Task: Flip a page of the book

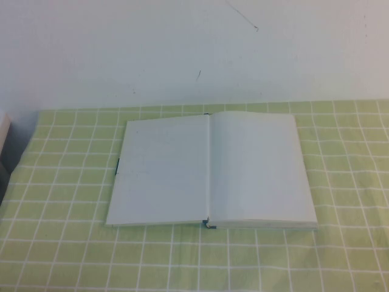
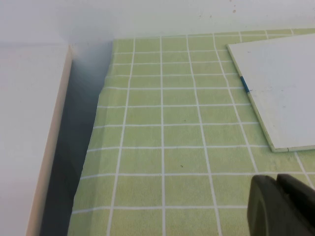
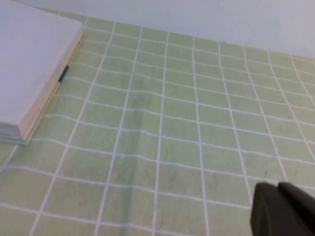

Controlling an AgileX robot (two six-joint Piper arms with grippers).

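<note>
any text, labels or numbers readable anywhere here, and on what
None can be read.
The book lies open on the green checked cloth; both facing pages look blank, with no print visible.
The cloth shows only white grid lines.
The left gripper and right gripper, each low over the cloth beside the book, carry no visible marking.
</note>
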